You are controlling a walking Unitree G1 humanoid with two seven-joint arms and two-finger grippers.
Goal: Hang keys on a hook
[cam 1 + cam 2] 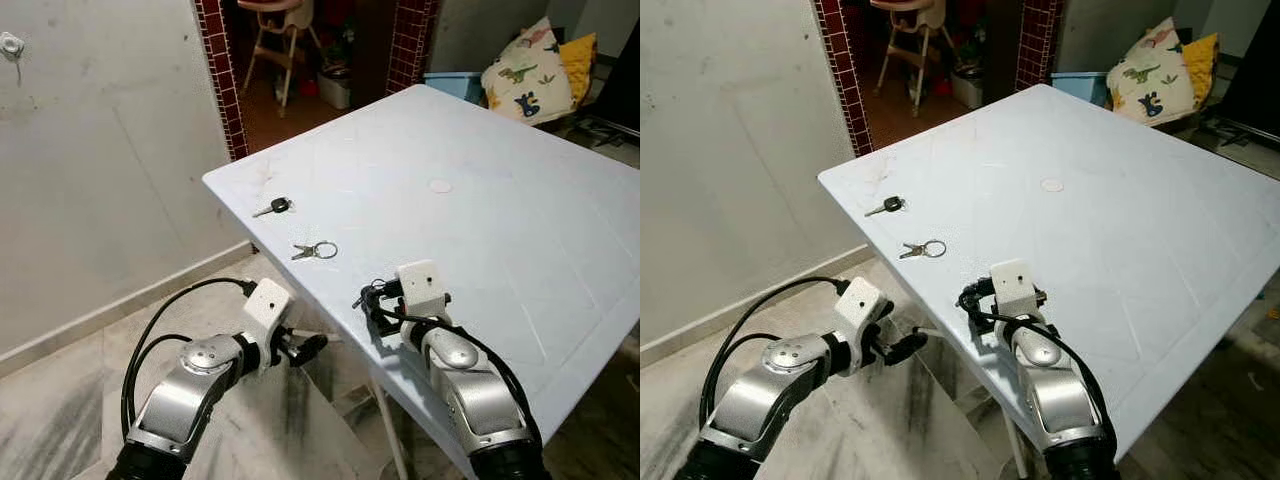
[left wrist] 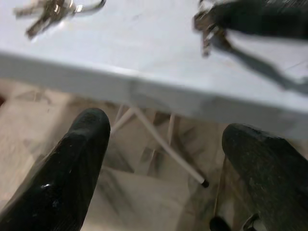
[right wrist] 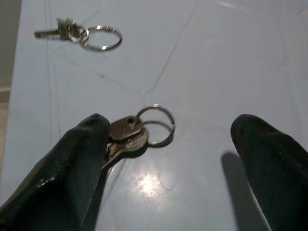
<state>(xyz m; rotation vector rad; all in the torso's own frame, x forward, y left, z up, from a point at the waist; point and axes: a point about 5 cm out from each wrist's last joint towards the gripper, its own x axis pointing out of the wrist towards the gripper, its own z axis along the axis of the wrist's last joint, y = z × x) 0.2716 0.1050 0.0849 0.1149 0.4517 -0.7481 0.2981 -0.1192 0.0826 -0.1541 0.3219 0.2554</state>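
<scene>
Keys (image 3: 132,137): lying on white table (image 1: 520,230), touching one finger.
Right gripper (image 3: 168,159): jaws spread, nothing grasped; centre, then close.
Left gripper (image 2: 168,159): jaws apart, idle.

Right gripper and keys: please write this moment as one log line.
right gripper: open, over table near edge | keys: on table between its fingers, not gripped | left gripper: open, below table edge

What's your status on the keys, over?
Right gripper open over table, keys on a ring lying by one finger, not gripped. Left gripper open, below table edge. Second ringed bunch and black-headed key farther along. Hook on wall.
</scene>
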